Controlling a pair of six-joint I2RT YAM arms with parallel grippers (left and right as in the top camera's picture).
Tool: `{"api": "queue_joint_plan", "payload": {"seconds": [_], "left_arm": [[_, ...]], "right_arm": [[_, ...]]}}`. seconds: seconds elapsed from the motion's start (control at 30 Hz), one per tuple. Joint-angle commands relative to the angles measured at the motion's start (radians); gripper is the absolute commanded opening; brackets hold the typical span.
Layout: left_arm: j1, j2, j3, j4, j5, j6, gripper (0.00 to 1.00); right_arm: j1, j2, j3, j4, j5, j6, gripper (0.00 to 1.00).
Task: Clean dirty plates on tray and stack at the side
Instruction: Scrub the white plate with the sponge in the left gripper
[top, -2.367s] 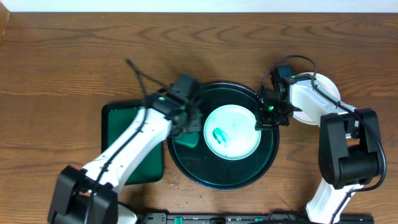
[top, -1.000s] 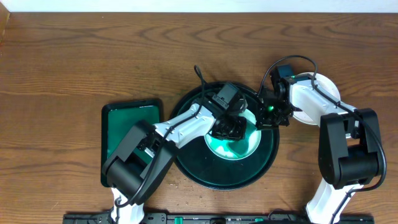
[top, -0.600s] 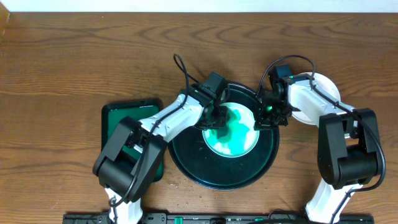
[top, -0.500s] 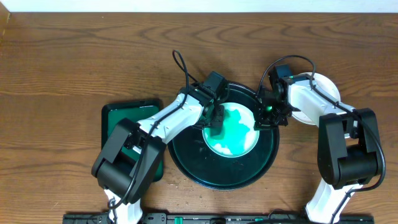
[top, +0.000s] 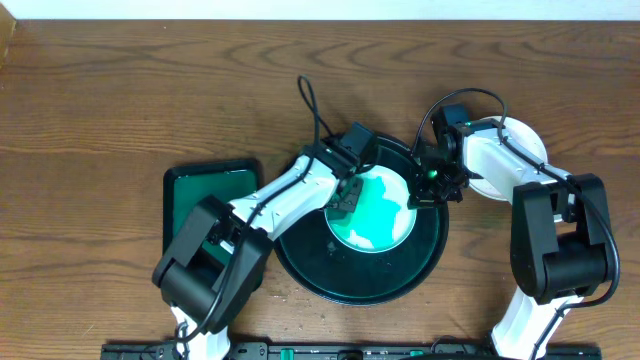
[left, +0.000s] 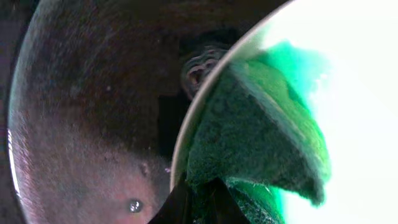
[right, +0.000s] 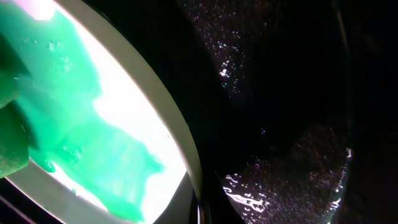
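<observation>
Left jaws, clamped on a sponge (left: 249, 137), pressed it to the smeared plate (top: 385, 225) on the tray (top: 320, 272). Right jaws pinched the plate's rim. A side plate (top: 525, 140) waited on the desk. Wiping looked unfinished.

Plate (top: 380, 215): left rim hidden under left gripper (top: 347, 198) overhead; cut by frame edges in both wrist views.
Sponge (left: 249, 143): lower end cut off in left wrist view; unseen overhead.
Left gripper: in its own view, only a dark blur at the bottom edge.
Right gripper (top: 430, 190): pinch on plate rim too dark to make out.
Side plate (top: 528, 145): mostly under right arm (top: 560, 230); count unclear.
Small tray (top: 195, 205): right part under left arm (top: 270, 205).
</observation>
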Motion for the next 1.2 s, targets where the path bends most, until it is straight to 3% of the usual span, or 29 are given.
{"api": "queue_joint_plan", "payload": {"seconds": [0.0, 0.2, 0.4, 0.6, 0.8, 0.9, 1.17], "left_arm": [[-0.051, 0.080, -0.029, 0.003, -0.033, 0.153, 0.07], [-0.175, 0.080, 0.031, -0.005, 0.100, 0.214, 0.07], [-0.249, 0.080, 0.034, -0.045, 0.104, 0.214, 0.07], [-0.214, 0.080, 0.047, -0.040, 0.156, 0.209, 0.07], [-0.144, 0.080, 0.089, 0.037, 0.411, 0.180, 0.07], [-0.116, 0.080, 0.092, 0.090, 0.470, 0.140, 0.07], [-0.041, 0.080, 0.092, 0.231, 0.488, -0.001, 0.07]], "right_arm": [[0.014, 0.036, -0.014, 0.012, 0.046, -0.002, 0.01], [0.014, 0.036, -0.014, 0.011, 0.046, -0.002, 0.01], [0.014, 0.036, -0.014, 0.008, 0.046, -0.002, 0.01], [0.014, 0.036, -0.014, 0.008, 0.046, -0.002, 0.01], [0.014, 0.036, -0.014, 0.008, 0.046, -0.002, 0.01], [0.014, 0.036, -0.014, 0.007, 0.046, -0.002, 0.01], [0.014, 0.036, -0.014, 0.003, 0.046, -0.002, 0.01]]}}
